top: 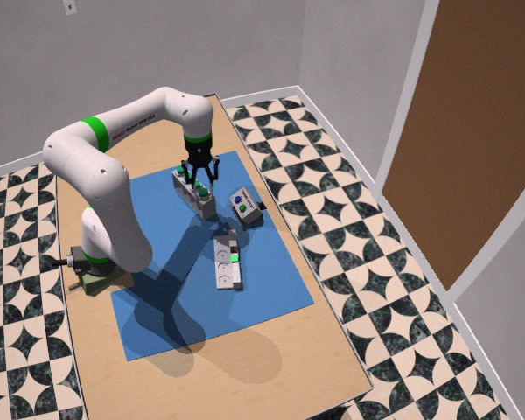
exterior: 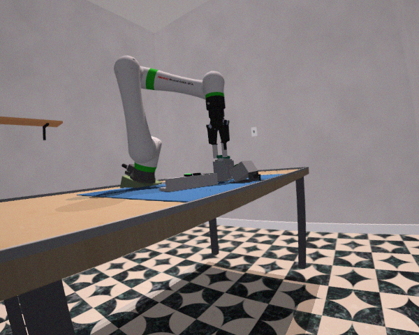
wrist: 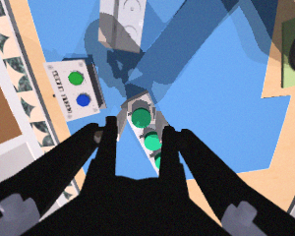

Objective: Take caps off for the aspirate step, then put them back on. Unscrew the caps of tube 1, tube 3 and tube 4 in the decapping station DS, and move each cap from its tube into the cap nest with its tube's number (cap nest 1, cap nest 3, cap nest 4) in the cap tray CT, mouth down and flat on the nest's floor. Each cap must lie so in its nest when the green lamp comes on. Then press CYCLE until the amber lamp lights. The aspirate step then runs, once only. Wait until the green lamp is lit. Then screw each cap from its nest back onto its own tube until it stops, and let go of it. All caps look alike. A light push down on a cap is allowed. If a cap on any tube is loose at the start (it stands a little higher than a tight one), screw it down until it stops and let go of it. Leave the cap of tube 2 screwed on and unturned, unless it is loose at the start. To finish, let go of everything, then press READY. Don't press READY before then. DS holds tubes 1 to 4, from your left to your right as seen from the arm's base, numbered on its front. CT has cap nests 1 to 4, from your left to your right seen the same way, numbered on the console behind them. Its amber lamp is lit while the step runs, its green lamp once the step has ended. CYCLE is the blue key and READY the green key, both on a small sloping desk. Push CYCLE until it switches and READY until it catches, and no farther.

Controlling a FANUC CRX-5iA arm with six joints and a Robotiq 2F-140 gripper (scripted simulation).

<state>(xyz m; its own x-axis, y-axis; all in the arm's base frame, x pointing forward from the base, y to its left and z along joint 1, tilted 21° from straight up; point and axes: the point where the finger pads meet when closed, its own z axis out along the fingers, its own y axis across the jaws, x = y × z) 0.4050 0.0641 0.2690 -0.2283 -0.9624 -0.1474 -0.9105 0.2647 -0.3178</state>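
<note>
The claw (top: 200, 179) hung over the decapping station DS (top: 193, 195) on the tabletop (top: 254, 361), its fingers part-open around a green cap (top: 191, 178) without gripping it. All four tubes appeared capped, the cap tray CT (top: 227, 266) showed bare nests, and its green lamp (top: 234, 258) glowed (so recapping seemed nearly done). What likely remained was confirming tightness, withdrawing, then pressing the green READY key (top: 242, 207).
</note>
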